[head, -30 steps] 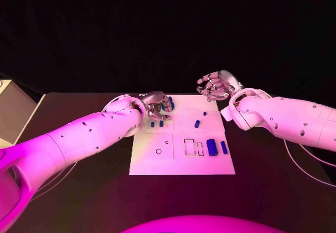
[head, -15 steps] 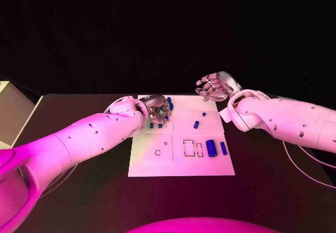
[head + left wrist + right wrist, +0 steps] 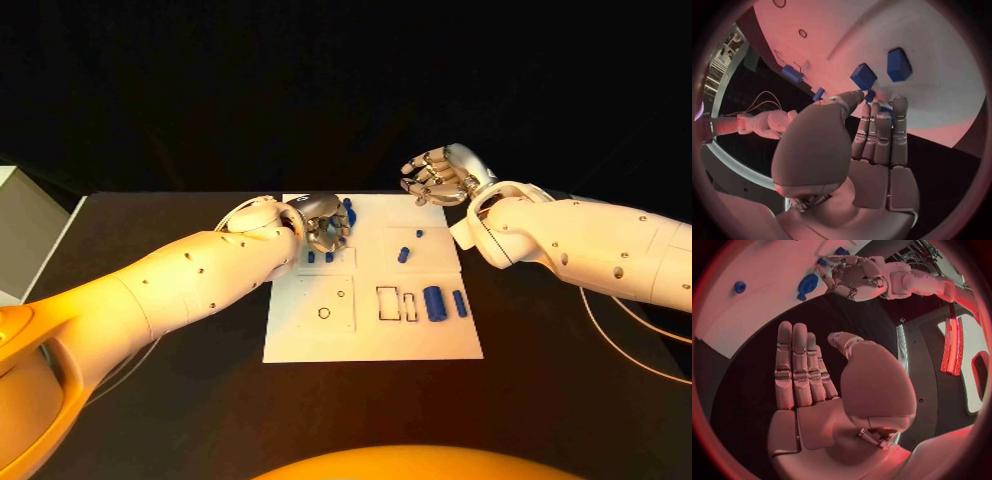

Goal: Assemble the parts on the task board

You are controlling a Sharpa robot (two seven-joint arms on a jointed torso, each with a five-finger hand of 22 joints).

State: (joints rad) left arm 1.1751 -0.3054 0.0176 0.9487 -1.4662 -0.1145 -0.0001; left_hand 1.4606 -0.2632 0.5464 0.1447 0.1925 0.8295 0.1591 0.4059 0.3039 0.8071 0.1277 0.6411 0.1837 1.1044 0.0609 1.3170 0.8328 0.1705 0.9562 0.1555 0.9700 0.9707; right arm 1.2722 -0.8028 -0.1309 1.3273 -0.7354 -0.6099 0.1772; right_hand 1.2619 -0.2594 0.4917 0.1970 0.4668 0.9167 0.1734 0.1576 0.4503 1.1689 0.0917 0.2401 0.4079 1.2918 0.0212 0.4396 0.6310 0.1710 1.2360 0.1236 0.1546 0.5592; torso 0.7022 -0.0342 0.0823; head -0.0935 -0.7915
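Head view puts our left hand (image 3: 326, 228) low over the task board (image 3: 372, 340) at its far left corner, fingers (image 3: 879, 132) curled toward the thumb, holding nothing that we can see. Just beyond their tips, in the left wrist view, stand two blue parts (image 3: 879, 70), so the reach runs straight ahead. Farther off, our right hand (image 3: 437, 178) hovers past the board's far right edge above the desk (image 3: 173, 400), fingers loosely apart, empty, plainly the less handy one.
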